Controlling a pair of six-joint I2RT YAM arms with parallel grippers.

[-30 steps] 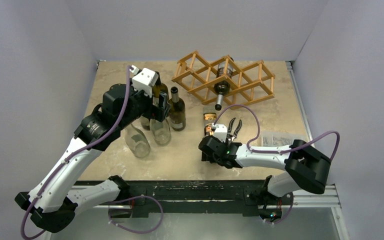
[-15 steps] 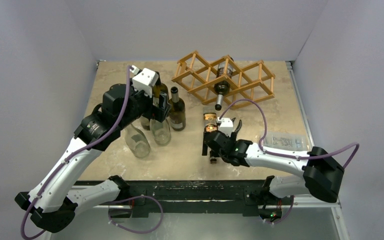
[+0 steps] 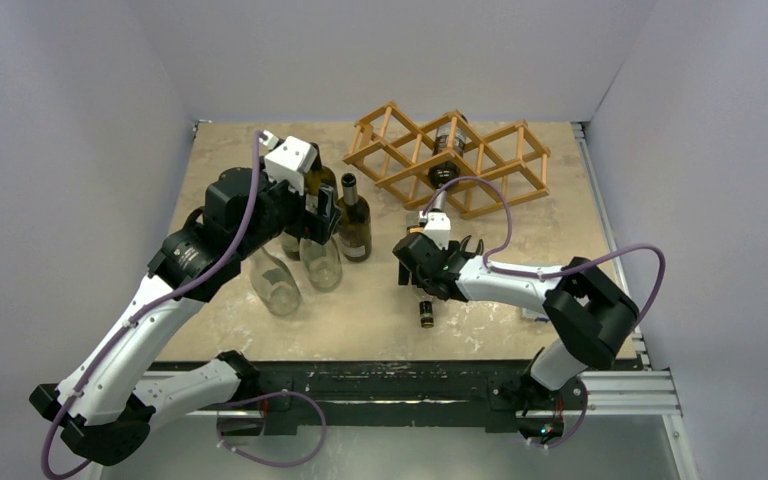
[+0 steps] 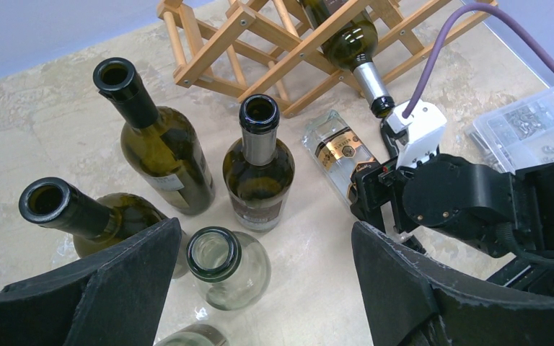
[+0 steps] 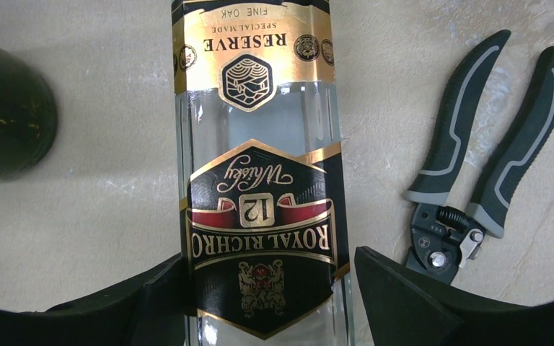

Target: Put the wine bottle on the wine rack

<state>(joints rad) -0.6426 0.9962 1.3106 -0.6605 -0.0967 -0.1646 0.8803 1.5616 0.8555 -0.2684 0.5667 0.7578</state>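
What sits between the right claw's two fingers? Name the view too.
The clear whisky bottle, lying label up, sits between the right claw's fingers, plainest in the right wrist view.

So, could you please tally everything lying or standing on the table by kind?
Dark wine bottles: 4 (three standing, one in the rack)
Clear standing bottles: 2
Whiskey bottle, lying: 1
Wine rack: 1
Pruning shears: 1
Clear parts box: 1
Total: 10
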